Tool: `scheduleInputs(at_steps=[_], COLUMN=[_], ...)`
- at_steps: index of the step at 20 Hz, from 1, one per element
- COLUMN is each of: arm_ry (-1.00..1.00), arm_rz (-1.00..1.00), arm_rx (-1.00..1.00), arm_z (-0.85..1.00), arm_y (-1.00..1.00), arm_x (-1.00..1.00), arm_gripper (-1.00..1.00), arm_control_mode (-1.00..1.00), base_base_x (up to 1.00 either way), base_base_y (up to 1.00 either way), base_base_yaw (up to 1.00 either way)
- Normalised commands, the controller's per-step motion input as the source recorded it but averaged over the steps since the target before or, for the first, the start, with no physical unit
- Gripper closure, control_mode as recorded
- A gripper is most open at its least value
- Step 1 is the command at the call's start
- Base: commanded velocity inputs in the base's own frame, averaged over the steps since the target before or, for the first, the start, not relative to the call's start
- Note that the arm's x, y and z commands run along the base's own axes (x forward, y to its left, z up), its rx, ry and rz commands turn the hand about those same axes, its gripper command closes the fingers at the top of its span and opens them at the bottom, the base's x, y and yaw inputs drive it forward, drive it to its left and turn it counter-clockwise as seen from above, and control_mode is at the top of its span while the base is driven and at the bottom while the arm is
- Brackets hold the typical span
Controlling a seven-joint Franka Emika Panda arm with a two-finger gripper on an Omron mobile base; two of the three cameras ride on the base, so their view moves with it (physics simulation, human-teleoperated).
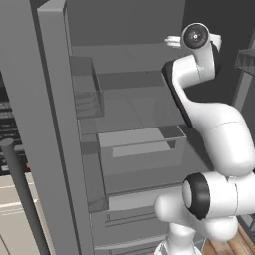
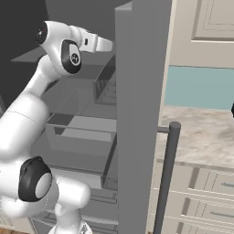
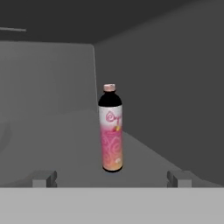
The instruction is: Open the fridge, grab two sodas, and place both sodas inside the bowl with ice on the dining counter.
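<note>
Gripper [image 3: 112, 178] spread wide, grasping nothing, aimed at 1 upright pink soda bottle [image 3: 111, 131] on far fridge shelf [image 3: 65, 148].

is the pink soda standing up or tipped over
Upright: the pink soda stands on its base on the fridge shelf, cap at the top.

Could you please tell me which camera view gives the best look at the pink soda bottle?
The hand view: the pink soda bottle stands upright on a grey fridge shelf, centred and unobstructed ahead of the open pincer. The two base views show the open fridge and the arm reaching in, but I cannot make out the bottle there.
</note>
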Motion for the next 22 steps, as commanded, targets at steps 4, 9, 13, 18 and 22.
scheduleInputs(at_steps=[4, 9, 13, 18, 22], arm_ry=[0.0, 0.0, 0.01, 0.01, 0.0], arm_rz=[0.0, 0.0, 0.0, 0.0, 0.0], arm_rx=[0.0, 0.0, 0.0, 0.0, 0.0], arm_z=[0.0, 0.0, 0.0, 0.0, 0.0], arm_y=[-0.09, -0.14, -0.18, -0.17, -0.21], arm_x=[0.36, 0.37, 0.34, 0.27, 0.22], arm_gripper=[-1.0, -1.0, -1.0, -1.0, -1.0], arm_control_mode=[-1.0, -1.0, -1.0, -1.0, -1.0], base_base_x=[0.0, 0.0, 0.0, 0.0, 0.0], base_base_y=[0.0, 0.0, 0.0, 0.0, 0.0], base_base_yaw=[0.0, 0.0, 0.0, 0.0, 0.0])
